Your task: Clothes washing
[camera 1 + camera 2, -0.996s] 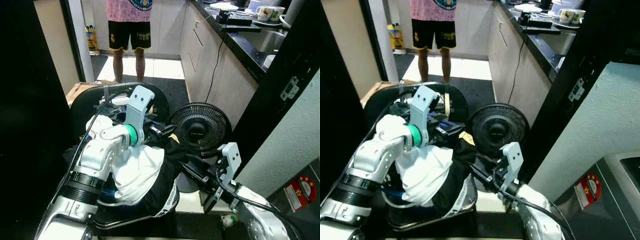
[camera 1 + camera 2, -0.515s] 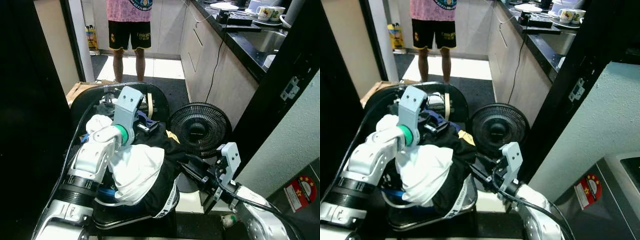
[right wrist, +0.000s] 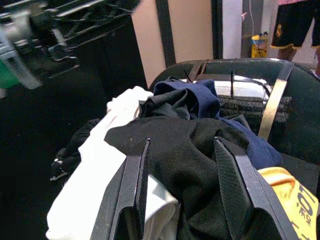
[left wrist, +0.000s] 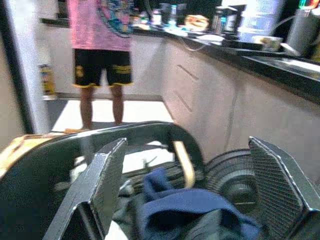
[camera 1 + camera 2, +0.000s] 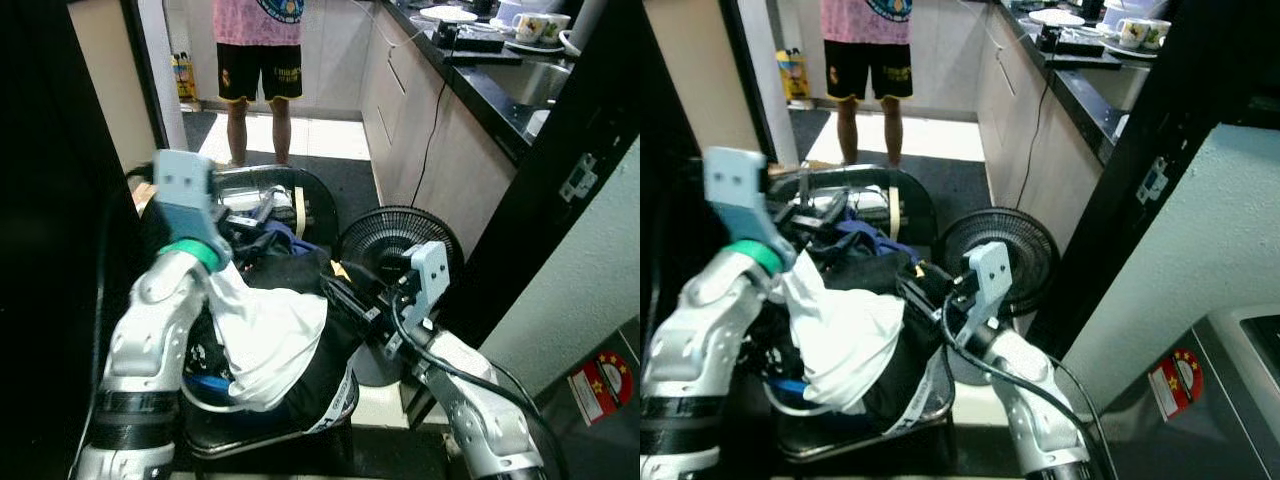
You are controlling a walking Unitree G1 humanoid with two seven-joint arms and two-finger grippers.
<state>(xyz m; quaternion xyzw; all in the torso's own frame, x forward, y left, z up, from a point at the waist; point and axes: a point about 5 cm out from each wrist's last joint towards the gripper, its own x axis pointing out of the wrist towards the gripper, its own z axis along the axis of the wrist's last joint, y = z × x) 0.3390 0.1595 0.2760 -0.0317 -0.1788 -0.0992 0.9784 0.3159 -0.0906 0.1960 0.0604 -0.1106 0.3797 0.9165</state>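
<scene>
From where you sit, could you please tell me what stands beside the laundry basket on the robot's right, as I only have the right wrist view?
Observer: A black floor fan stands right beside the laundry basket, facing the camera.
Operator: Thank you. How is the left end effector?
Observer: The left end effector hangs over the left side of the basket with its fingers wide apart and nothing between them.
Operator: And what lies further along on the right?
Observer: A dark kitchen counter runs along that side, with cups on it and a cord hanging down the cabinet front.
</scene>
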